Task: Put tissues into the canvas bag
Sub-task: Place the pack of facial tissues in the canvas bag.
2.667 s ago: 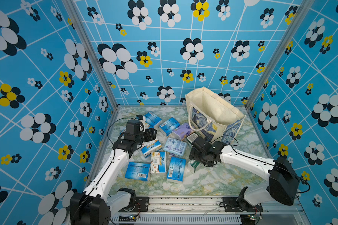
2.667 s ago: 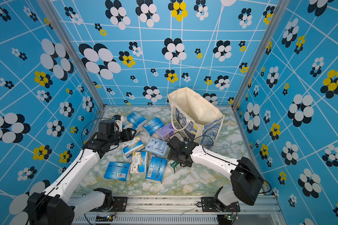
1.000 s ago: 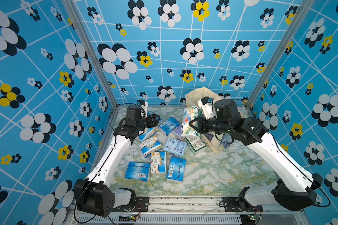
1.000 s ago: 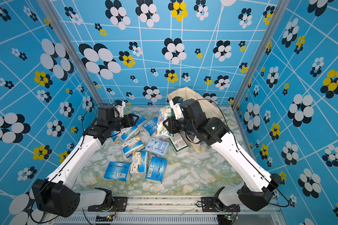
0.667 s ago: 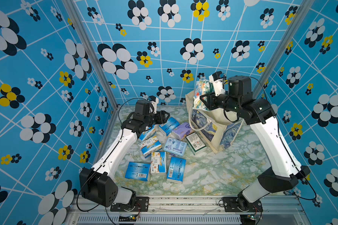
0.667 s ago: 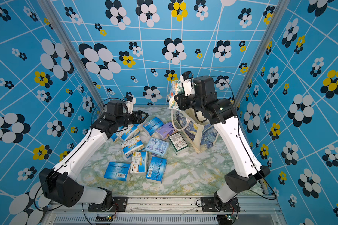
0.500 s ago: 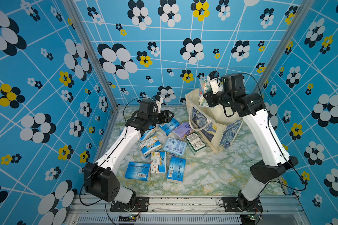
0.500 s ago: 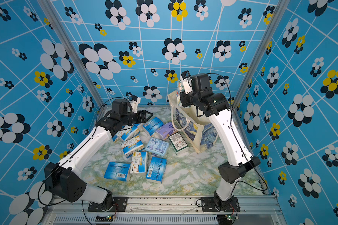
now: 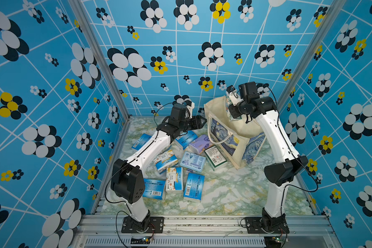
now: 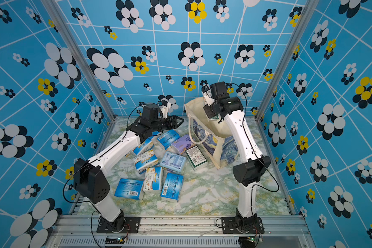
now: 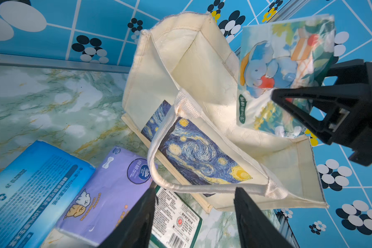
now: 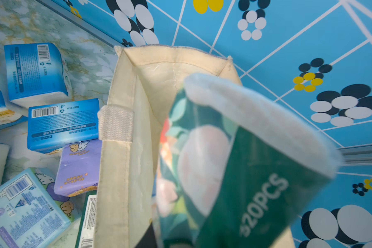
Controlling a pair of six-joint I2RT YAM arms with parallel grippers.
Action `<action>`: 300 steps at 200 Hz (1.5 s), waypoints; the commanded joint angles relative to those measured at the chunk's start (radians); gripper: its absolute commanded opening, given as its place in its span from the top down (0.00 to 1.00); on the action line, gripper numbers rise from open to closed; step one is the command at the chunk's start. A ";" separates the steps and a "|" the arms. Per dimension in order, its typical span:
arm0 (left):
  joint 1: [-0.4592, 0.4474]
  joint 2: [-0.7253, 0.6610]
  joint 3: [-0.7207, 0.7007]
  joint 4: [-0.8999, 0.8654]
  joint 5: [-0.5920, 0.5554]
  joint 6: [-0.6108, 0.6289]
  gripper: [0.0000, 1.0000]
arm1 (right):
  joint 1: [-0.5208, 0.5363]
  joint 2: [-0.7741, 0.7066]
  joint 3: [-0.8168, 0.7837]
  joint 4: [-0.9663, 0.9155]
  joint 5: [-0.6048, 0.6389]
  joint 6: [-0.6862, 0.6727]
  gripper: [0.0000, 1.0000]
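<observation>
Up from the floor has come the right gripper [image 9: 234, 112], and now it is over the canvas bag [image 11: 180, 21], fingers squeezed tight on a green-white pack [image 11: 284, 70]. That pack sticks out past the fingertips, its long side pointing down at the open mouth right below. I think letting go is all it needs. Over by the bag's side, the left gripper [image 11: 194, 191] has open fingers and holds nothing; the handle [image 11: 159, 137] is just in front of them, and the other tissues [image 9: 192, 161] lie below
</observation>
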 commanded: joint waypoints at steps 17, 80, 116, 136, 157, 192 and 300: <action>-0.048 0.123 0.143 0.033 -0.058 -0.014 0.39 | -0.009 0.028 0.029 -0.087 -0.115 -0.021 0.58; -0.108 0.274 0.340 -0.104 -0.079 0.041 0.40 | -0.026 0.051 0.023 -0.114 -0.100 0.011 0.48; -0.115 0.297 0.362 -0.144 -0.083 0.058 0.44 | -0.048 0.022 0.020 -0.074 -0.141 0.059 0.33; -0.114 0.307 0.367 -0.149 -0.074 0.060 0.48 | -0.069 -0.010 0.008 -0.034 -0.182 0.104 0.29; -0.115 0.323 0.388 -0.165 -0.056 0.064 0.56 | -0.093 -0.051 -0.024 0.012 -0.205 0.164 0.26; -0.111 0.344 0.416 -0.177 -0.034 0.069 0.64 | -0.135 -0.106 -0.074 0.034 -0.165 0.241 0.26; -0.076 0.397 0.549 -0.232 0.019 0.100 0.75 | -0.166 -0.527 -0.595 0.258 -0.497 0.354 0.25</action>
